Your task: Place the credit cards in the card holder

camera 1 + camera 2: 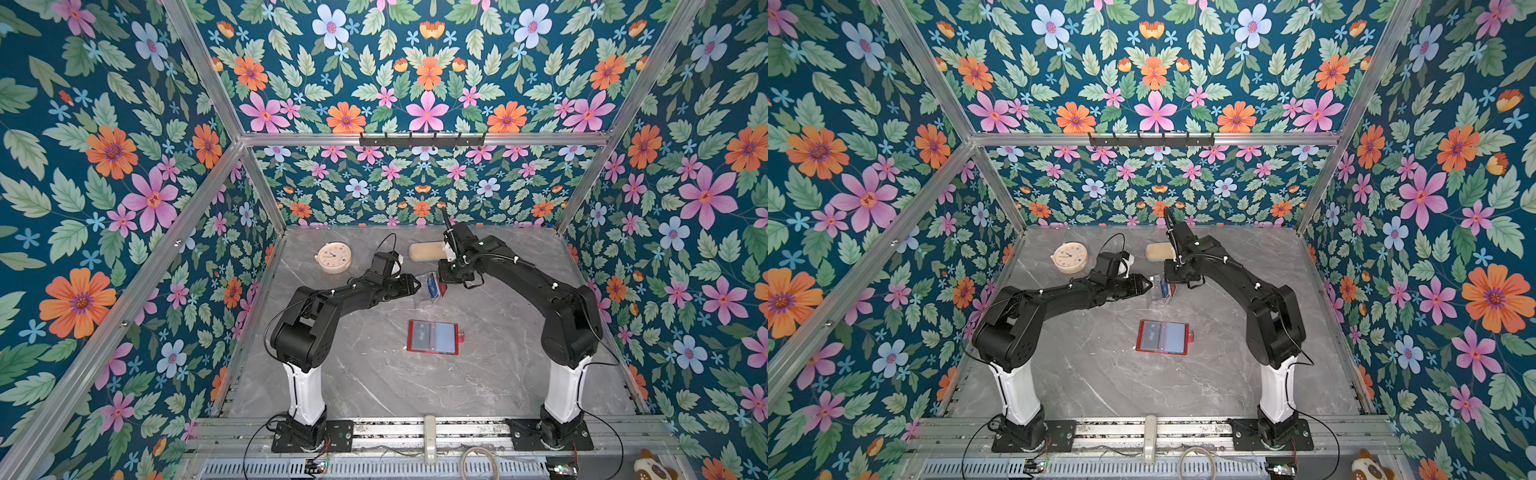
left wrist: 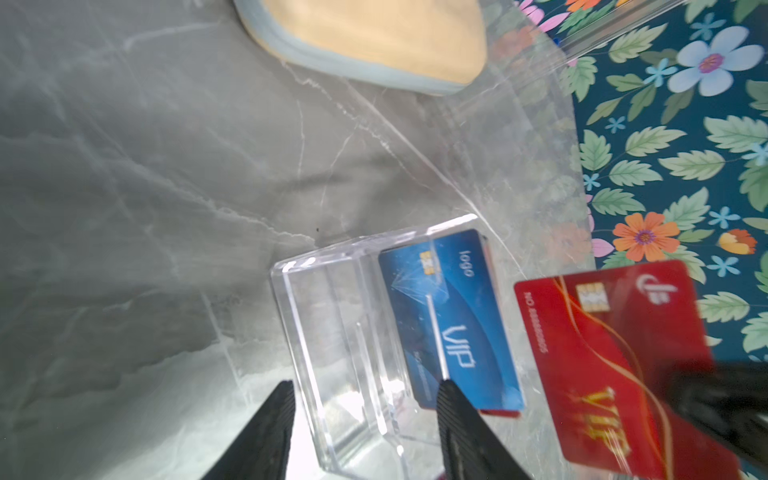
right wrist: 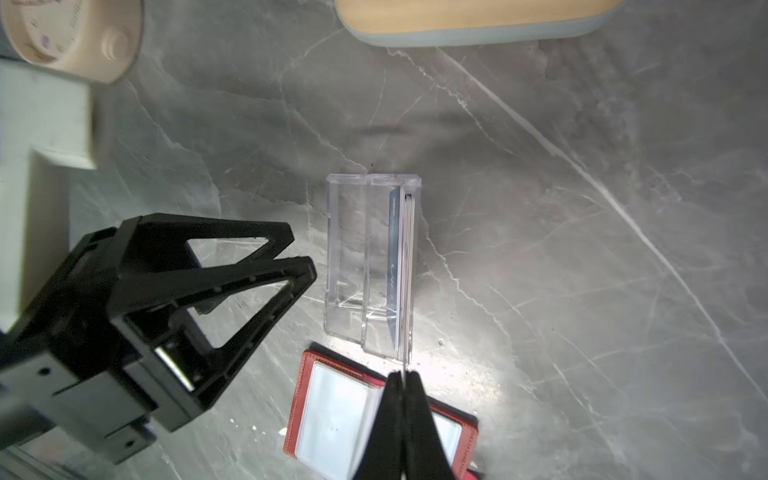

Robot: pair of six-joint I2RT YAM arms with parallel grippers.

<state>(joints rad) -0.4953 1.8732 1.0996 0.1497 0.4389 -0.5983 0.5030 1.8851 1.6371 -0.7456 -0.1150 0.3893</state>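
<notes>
The card holder (image 1: 433,336) (image 1: 1163,336) lies open on the table, a dark card with "Vip" lettering (image 1: 422,334) in its left sleeve. Behind it a clear acrylic stand (image 2: 332,332) (image 3: 349,257) holds several upright credit cards, a blue one (image 2: 449,316) in front. My right gripper (image 3: 402,378) (image 1: 444,286) is shut on a red card (image 2: 615,353), held just beside the stand and seen edge-on in the right wrist view. My left gripper (image 2: 365,399) (image 3: 302,251) is open, its fingers in the air just left of the stand.
A round cream clock (image 1: 333,257) stands at the back left. A beige oblong case (image 1: 428,251) (image 2: 374,37) lies at the back, behind the right wrist. The floral walls close in the table on three sides.
</notes>
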